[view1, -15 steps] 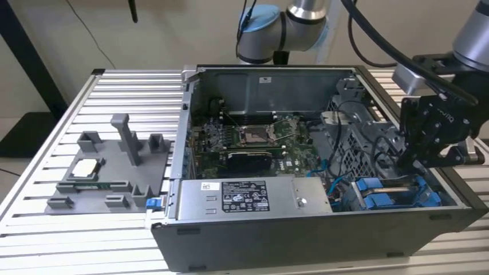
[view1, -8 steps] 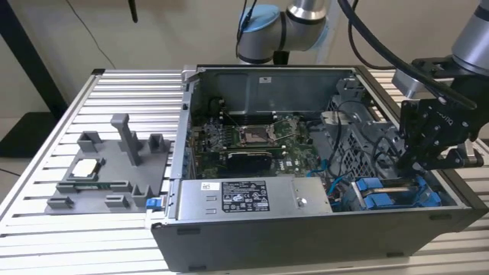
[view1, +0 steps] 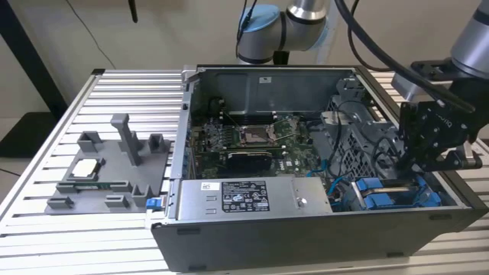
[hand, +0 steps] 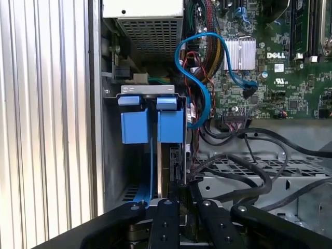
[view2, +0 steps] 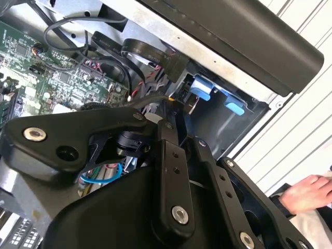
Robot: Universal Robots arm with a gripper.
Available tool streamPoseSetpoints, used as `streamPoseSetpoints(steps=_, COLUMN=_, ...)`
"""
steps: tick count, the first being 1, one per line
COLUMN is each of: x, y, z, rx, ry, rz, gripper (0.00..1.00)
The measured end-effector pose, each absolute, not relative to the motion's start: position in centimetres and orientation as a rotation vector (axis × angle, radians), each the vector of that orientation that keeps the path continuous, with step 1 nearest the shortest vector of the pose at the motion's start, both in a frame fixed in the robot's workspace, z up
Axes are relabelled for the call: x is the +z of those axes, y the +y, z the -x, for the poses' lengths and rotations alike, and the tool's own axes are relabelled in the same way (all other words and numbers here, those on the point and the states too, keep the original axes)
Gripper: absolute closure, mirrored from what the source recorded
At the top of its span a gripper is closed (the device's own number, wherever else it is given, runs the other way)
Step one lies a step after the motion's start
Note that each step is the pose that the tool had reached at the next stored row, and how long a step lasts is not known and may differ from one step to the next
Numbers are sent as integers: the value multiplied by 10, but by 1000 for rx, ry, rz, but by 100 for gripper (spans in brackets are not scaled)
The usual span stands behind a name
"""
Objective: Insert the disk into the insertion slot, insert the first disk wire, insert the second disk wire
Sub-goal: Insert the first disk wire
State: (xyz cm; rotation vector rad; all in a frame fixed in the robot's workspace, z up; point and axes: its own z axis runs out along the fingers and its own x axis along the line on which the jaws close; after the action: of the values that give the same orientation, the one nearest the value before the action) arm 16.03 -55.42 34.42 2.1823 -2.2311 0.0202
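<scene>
My gripper [hand: 181, 196] hangs low inside the open computer case [view1: 306, 246], at the mouth of the insertion slot [hand: 148, 89]. It is nearly closed, most likely clamped on something. Just ahead of it in the first wrist view, the disk [hand: 170, 128] stands in that grey metal bay in its blue carrier, just beside a second blue carrier [hand: 136, 127]. The disk step looks done, and I judge the wiring to be the step in hand.

A blue data cable [hand: 199, 62] loops over the motherboard [hand: 290, 67] next to the bay. Black wires [hand: 254, 166] cross the cage near my gripper. Seating a connector here calls, in my judgement, for squaring it to the disk's near edge and pressing straight, without snagging those cables.

Farther out in the exterior view, the power-supply box [view1: 252, 197] lies beside the bay. The grey fixture tray [view1: 107, 172] rests on the slatted counter [view1: 130, 86]. In the second wrist view, a person's hand [view2: 306, 194] rests beyond the case wall.
</scene>
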Motion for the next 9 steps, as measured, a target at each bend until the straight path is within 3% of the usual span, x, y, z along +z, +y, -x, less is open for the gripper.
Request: streamPoseSetpoints(steps=9, x=342, y=-555, z=-161, rx=20, ry=-2232, rz=-2181, gripper=81)
